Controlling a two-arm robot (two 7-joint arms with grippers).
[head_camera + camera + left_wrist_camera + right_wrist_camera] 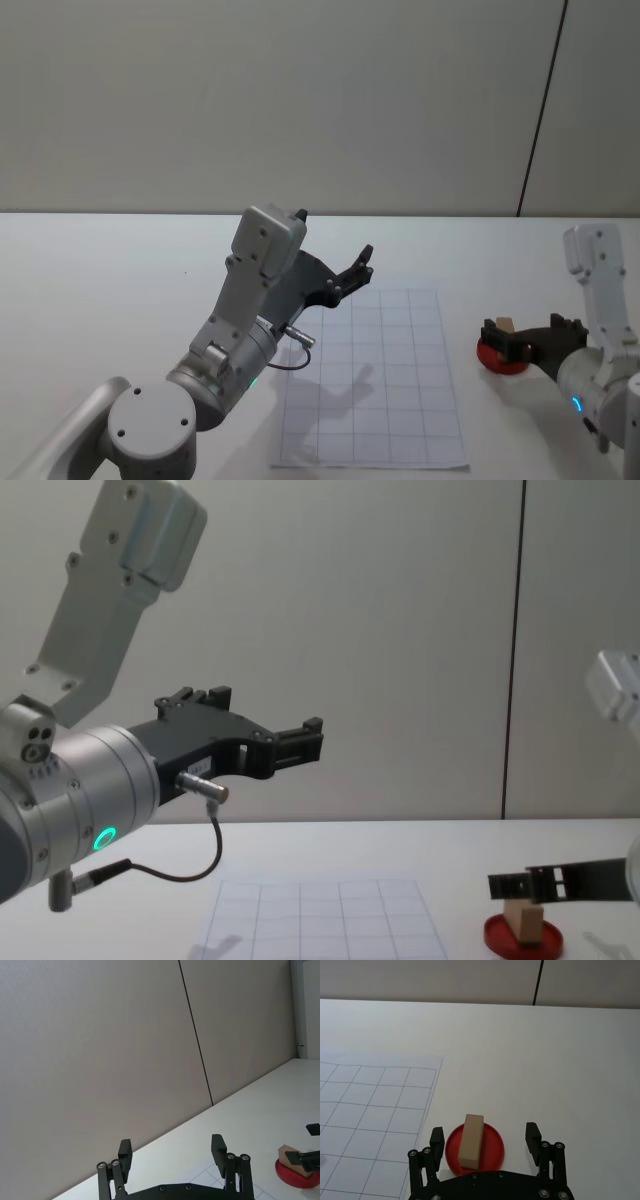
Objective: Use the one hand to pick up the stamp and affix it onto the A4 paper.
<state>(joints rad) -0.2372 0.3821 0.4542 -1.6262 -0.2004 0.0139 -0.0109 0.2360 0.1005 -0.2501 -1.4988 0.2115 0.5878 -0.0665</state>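
The stamp [471, 1140], a small tan wooden block, lies on a flat red ink pad [492, 1152] to the right of the A4 paper [370, 1120]. My right gripper [485, 1139] is open just over the pad, one finger on each side of the stamp and apart from it. The head view shows the same: right gripper [503, 340], stamp [506, 324], gridded paper [375, 380]. In the chest view the right gripper [530, 885] hangs a little above the stamp [523, 922]. My left gripper [355, 270] is open and raised in the air over the paper's far left corner.
The white table [110, 280] runs back to a grey wall. A black cable [190, 865] dangles under the left arm's wrist. The left wrist view shows the left gripper [171, 1152], the stamp [289, 1155] and the ink pad [295, 1179].
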